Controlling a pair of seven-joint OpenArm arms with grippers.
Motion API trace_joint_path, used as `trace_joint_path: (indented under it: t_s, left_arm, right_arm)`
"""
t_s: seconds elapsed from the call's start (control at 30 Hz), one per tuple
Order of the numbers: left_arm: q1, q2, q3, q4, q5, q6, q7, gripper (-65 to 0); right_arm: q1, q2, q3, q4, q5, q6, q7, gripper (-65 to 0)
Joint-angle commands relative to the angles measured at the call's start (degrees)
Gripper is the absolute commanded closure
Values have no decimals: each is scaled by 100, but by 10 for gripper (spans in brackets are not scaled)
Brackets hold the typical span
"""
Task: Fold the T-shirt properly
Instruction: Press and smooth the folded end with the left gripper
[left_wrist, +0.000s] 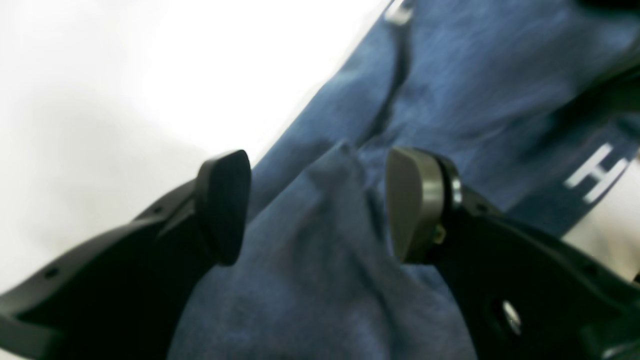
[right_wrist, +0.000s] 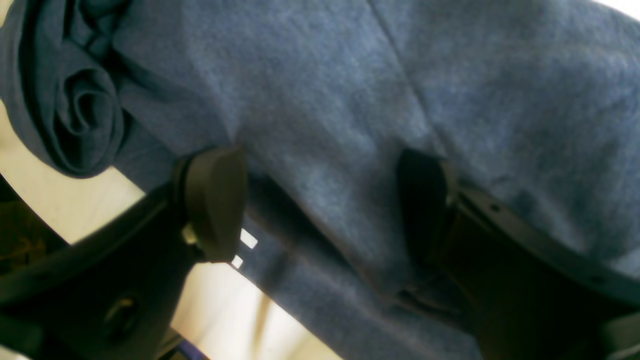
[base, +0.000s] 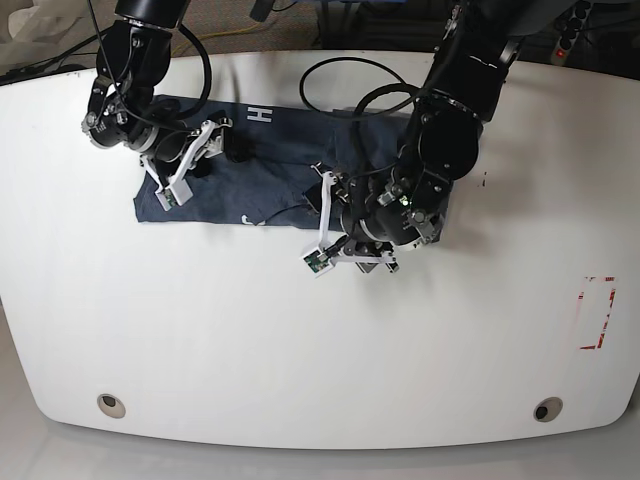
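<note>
The dark blue T-shirt lies spread across the back half of the white table, with white lettering near its far edge. My right gripper is over the shirt's left part. In the right wrist view it is open, with flat fabric between the fingers and a rolled bunch to one side. My left gripper is over the shirt's right half. In the left wrist view it is open astride a raised ridge of fabric, and a white letter H shows.
A red-outlined rectangle is marked on the table at the far right. Two round holes sit near the front edge. Cables loop behind the left arm at the back.
</note>
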Motion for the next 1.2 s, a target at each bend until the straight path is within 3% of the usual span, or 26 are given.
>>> trace_joint_path:
  t_s: [0.0,0.13,0.23,0.37,0.43,0.73,1.07,1.17]
  left_arm:
    - [-108,56,11,-118,-36,0,-56,-397]
    - [-108,65,20,-294,-45,-18,-65,-389]
    - [-108,65,20,-346,-45,-27,-74,-304]
    - [-126,74,37,-593,-45,-27,-74,-139]
    - [-135,74,37,-689,-45,-27,-92,-106]
    - [-126,74,11,-733,-45,-9,-373,-25]
    - [-328,250,-24,-654,-45,9,-408,-22]
    - [-434,338,-183,-663,-36,193,-487,-22]
  right_arm:
    - [65,53,14,90,96,10,88,-458]
    - [65,53,14,90,96,10,88,-458]
    - [65,53,14,29,96,10,88,-458]
    - [126,53,40,-200,96,10,88,-458]
    - [144,53,49,-297,96,10,88,-458]
    - [153,62,49,-358,113,10,88,-458]
    - [223,62,49,-367,104,10,88,-458]
    - [223,62,49,-367,104,10,88,-458]
